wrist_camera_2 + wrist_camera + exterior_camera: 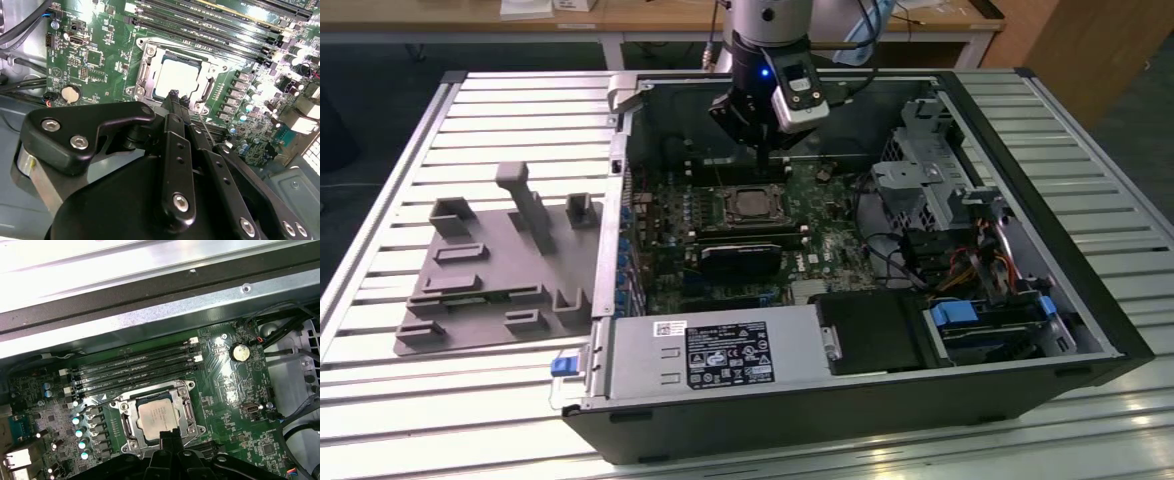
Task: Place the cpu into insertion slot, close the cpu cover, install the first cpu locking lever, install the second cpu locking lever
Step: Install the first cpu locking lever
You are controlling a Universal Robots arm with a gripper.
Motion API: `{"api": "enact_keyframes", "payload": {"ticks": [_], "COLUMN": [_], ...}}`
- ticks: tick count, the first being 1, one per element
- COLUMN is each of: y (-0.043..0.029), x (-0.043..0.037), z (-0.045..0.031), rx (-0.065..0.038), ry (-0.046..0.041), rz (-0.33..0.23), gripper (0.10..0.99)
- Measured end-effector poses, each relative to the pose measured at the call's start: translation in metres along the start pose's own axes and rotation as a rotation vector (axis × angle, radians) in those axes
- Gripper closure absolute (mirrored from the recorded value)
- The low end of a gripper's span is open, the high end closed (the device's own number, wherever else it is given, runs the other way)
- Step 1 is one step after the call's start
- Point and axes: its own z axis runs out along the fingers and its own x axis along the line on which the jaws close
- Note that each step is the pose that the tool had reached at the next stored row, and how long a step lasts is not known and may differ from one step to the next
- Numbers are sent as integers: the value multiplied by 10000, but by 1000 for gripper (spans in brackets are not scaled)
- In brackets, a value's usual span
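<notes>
In the upper centre of the exterior view, the black gripper (766, 160) hangs inside the open computer case (854, 425), its slim fingers pressed together with nothing visibly between them. In both wrist views the narrow tip (175, 95) (167, 436) sits at the edge of the insertion slot (723, 212). The cpu (159, 415), a flat square with a matt silver-grey top, lies seated there. The cpu cover (186, 409), a thin shiny metal frame, lies flat around it. Long black memory slots (135, 365) run beside it on the glossy green motherboard (225, 390). At the exterior view's left, a grey moulded fixture (494, 280) rests on the ribbed metal table (400, 400).
</notes>
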Motion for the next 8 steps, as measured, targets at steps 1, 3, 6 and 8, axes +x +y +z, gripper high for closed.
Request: {"api": "enact_keyframes", "payload": {"ticks": [1,3,6,8], "y": [0,0,-2,-6], "x": [0,0,8,21], "z": [0,0,-1,-1], "rx": [-1,0,2,1], "ry": [0,0,0,0], "rz": [0,0,0,0], "gripper": [984,984,984,984]}}
